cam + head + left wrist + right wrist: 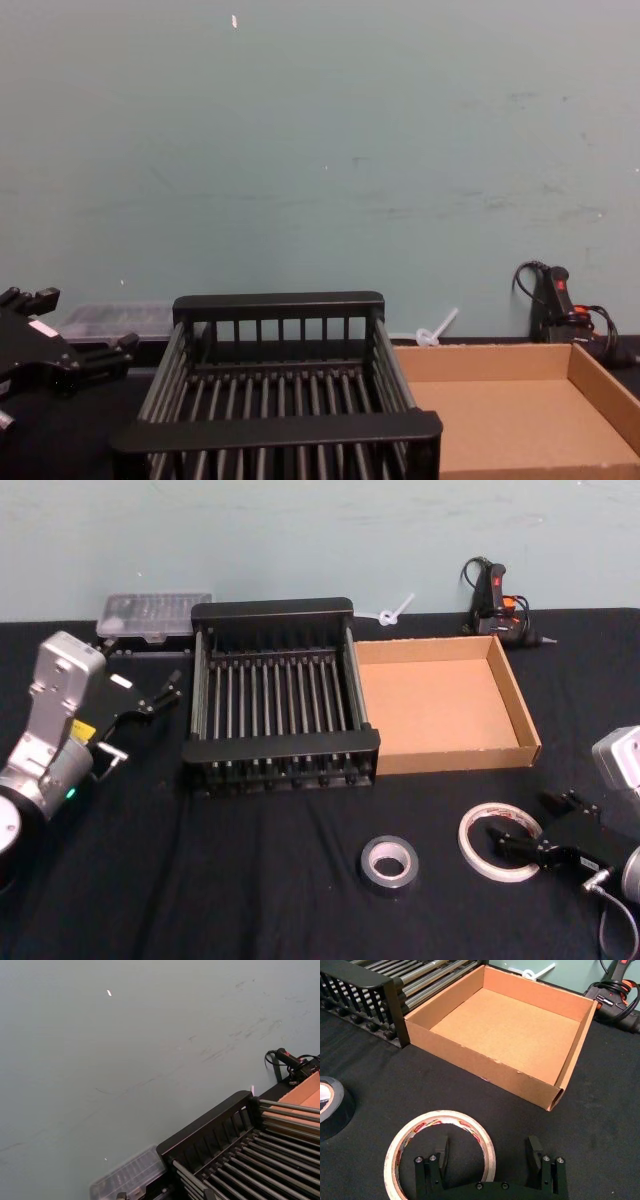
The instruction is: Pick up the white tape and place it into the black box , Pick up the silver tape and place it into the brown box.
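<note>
Straddling the near-right rim of the white tape (440, 1152), the right end effector (490, 1152) is being held wide open, one finger inside the ring.

The white tape (499, 841) lies flat on the black cloth, red print round its face; one finger of the right gripper (487, 1152) stands inside its ring, one outside. The silver tape (389, 864) lies flat to that gripper's left, apart. The brown box (524, 712), open, sits beyond the gripper. The black box (280, 746) touches its left wall.
</note>
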